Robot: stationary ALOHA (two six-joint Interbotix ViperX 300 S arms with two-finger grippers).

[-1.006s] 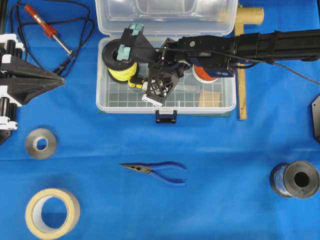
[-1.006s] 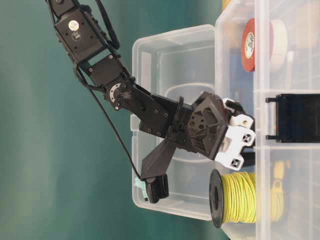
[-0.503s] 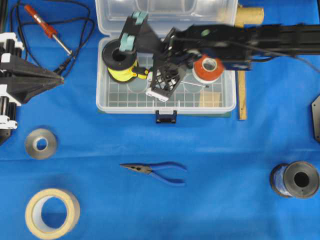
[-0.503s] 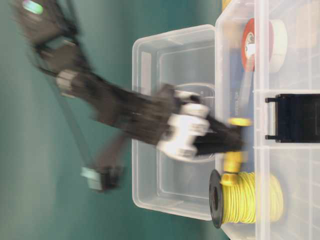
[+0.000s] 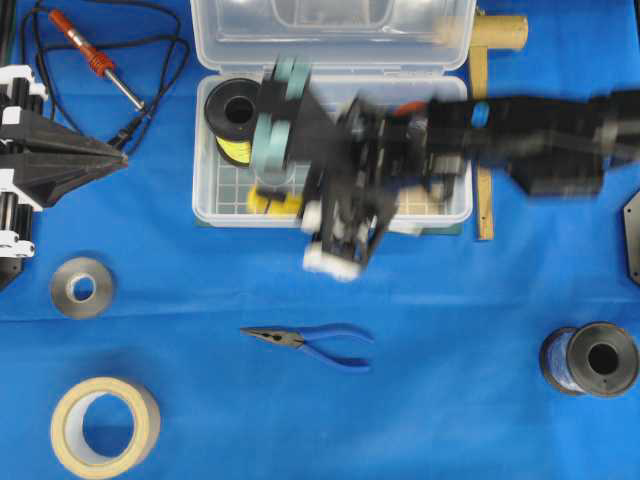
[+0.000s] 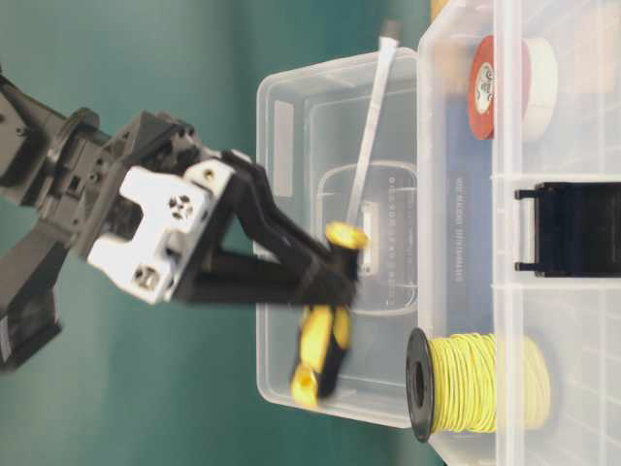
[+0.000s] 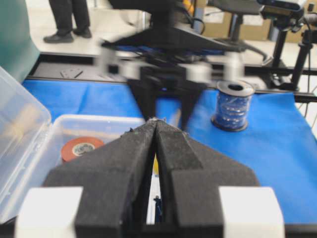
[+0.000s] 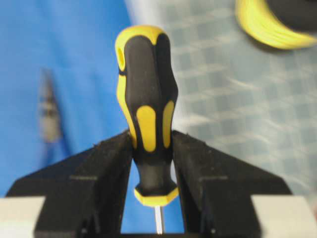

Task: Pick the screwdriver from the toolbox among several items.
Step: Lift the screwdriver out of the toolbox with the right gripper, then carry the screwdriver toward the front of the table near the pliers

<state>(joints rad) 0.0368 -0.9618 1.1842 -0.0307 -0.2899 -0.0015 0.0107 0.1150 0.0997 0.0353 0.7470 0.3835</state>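
My right gripper (image 8: 151, 144) is shut on the screwdriver (image 8: 146, 94), gripping the lower part of its yellow-and-black handle. In the table-level view the gripper (image 6: 328, 277) holds the screwdriver (image 6: 323, 345) above the open clear toolbox (image 6: 456, 291), with the silver shaft slanting away. In the overhead view the blurred right gripper (image 5: 298, 205) is over the toolbox's front wall (image 5: 230, 213), with the yellow handle (image 5: 265, 201) showing. The yellow wire spool (image 5: 232, 115) and the orange tape roll (image 6: 485, 87) stay inside. My left gripper (image 5: 120, 160) is shut and empty at the far left; the left wrist view (image 7: 156, 123) shows it too.
Blue-handled pliers (image 5: 315, 343) lie in front of the toolbox. An orange soldering iron (image 5: 95, 60) with black cord lies at the back left. A grey roll (image 5: 82, 287) and a masking tape roll (image 5: 105, 425) sit front left. A dark blue-wire spool (image 5: 590, 358) sits front right.
My right gripper has closed on the screwdriver and lifted it out of the toolbox, rising and moving toward the front wall. The left arm has not moved.
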